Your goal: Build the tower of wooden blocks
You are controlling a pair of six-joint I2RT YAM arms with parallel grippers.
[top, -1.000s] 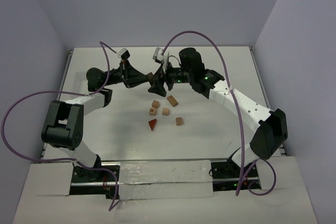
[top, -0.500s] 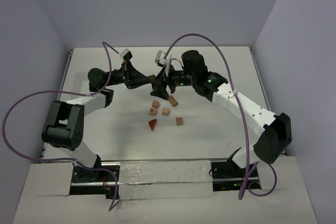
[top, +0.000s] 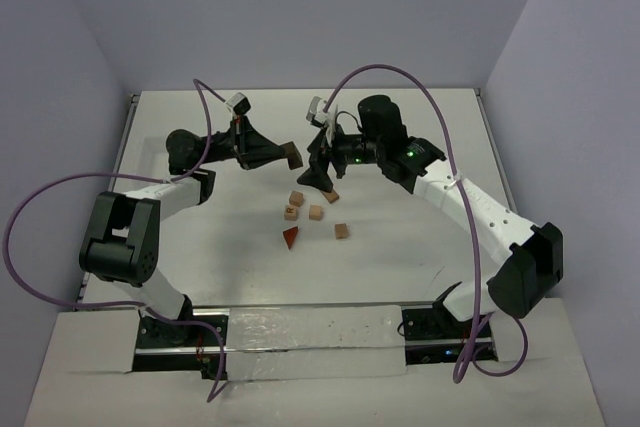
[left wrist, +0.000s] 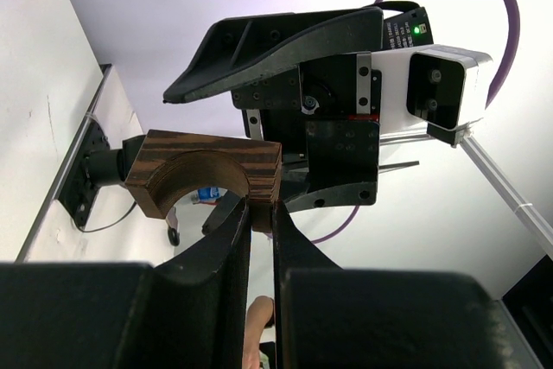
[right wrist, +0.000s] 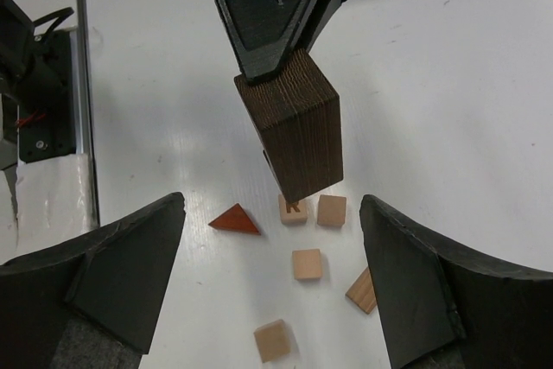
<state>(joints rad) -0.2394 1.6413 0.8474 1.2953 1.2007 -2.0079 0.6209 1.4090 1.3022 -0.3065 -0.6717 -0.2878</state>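
My left gripper [top: 284,155] is shut on a dark brown arch block [top: 294,157] and holds it in the air above the table. In the left wrist view the arch block [left wrist: 207,174] is pinched by one leg between my fingertips [left wrist: 257,213]. My right gripper [top: 316,162] is open and empty, just right of that block; in its wrist view [right wrist: 272,287] the dark block [right wrist: 298,123] hangs beyond the wide jaws. On the table lie a red wedge [right wrist: 233,219], a tan cube marked R [right wrist: 293,208], three plain tan cubes [right wrist: 307,264] and a tan plank [right wrist: 363,291]. No stack stands.
The loose blocks lie in a cluster at the table's middle [top: 312,215], below both grippers. The white table [top: 200,247] has a raised rim at the left [top: 122,152] and right edges. Purple cables arc over both arms.
My right gripper has drawn back to the right, away from the dark arch block. The left gripper keeps hold of the block, nearly in place.
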